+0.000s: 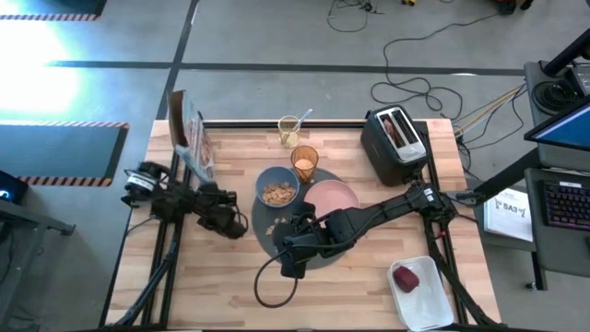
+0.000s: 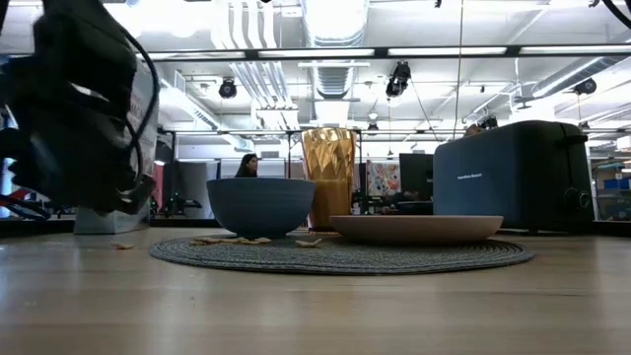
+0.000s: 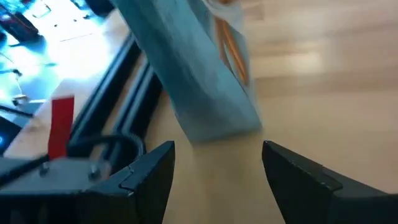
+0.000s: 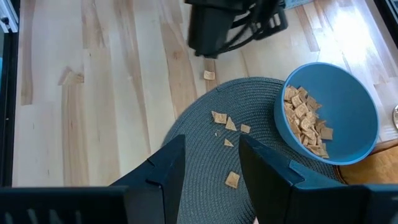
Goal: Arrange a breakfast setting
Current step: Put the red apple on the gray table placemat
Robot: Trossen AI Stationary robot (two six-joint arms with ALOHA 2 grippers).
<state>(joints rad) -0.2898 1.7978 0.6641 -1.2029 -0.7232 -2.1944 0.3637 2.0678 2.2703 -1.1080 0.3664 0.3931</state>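
Floor: grey concrete, dark seam lines, loose cables. Striped hazard tape at left. Desk with keyboard at right. Ceiling: exposed ducts, strip lights. Person seated far back.

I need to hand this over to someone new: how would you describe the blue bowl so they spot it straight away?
Start at the large round dark-grey mat in the middle of the wooden table. The blue bowl sits on the mat's far edge, beside the pink plate and just in front of the amber tumbler. It is the only dish holding cereal squares, with a few more spilled onto the mat beside it.
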